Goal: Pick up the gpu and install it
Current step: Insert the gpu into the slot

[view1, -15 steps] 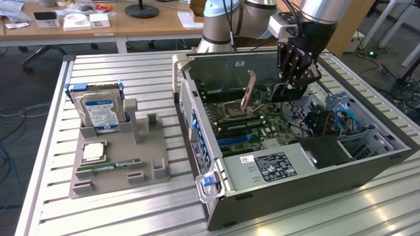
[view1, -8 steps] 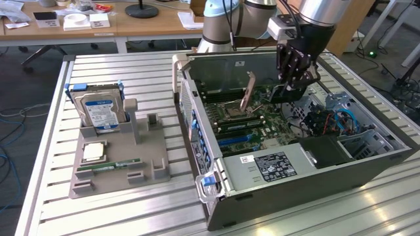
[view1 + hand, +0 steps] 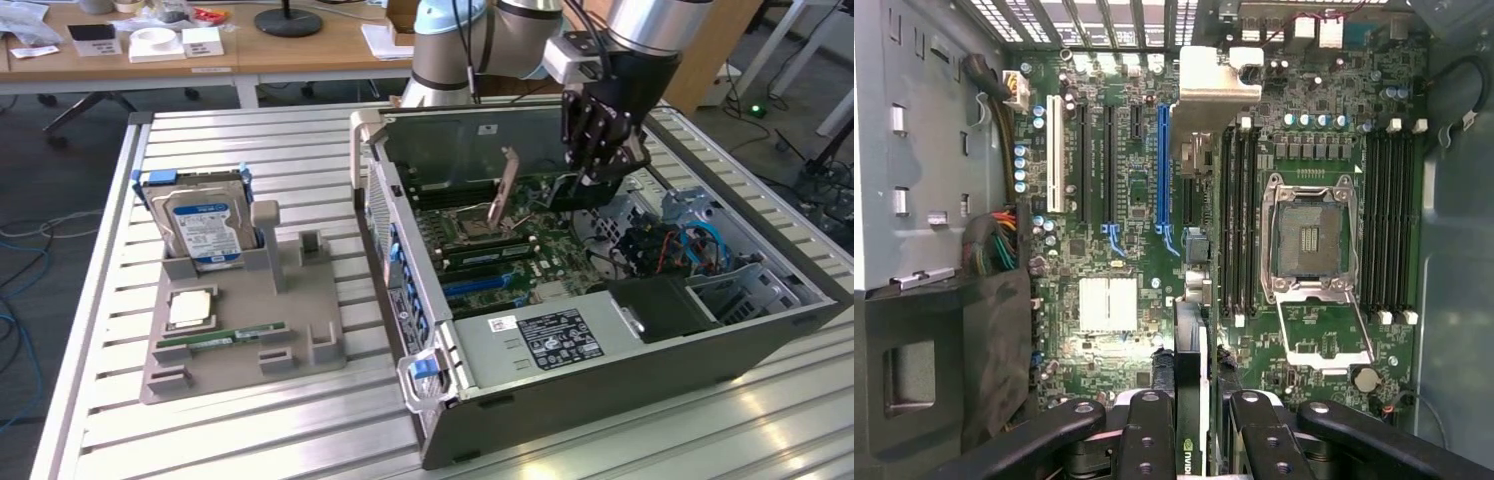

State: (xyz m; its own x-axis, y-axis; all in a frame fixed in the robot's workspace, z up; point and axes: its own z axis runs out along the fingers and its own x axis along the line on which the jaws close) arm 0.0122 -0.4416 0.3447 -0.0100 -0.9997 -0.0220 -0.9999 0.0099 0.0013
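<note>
Wrist view: gripper pinches gpu edge-on between fingers, hanging over motherboard inside computer case. Card's long axis runs parallel to blue slot. Slot lies farther along board, slightly aside of card's line.

Table: is carrying the holder at the exterior view's left and the computer case at its right.
Hard drive: is standing upright in the holder's far slot.
Processor chip: is lying flat in front of the hard drive.
Memory stick: is lying just in front of the chip.
Motherboard: is lying inside the open case.
Power supply: is sitting at the case's near end.
Gripper: is hanging over the case's far end.
Gpu: is standing edge-on, clamped between the fingers above the motherboard, expansion slots on one side, processor socket on the other.
</note>
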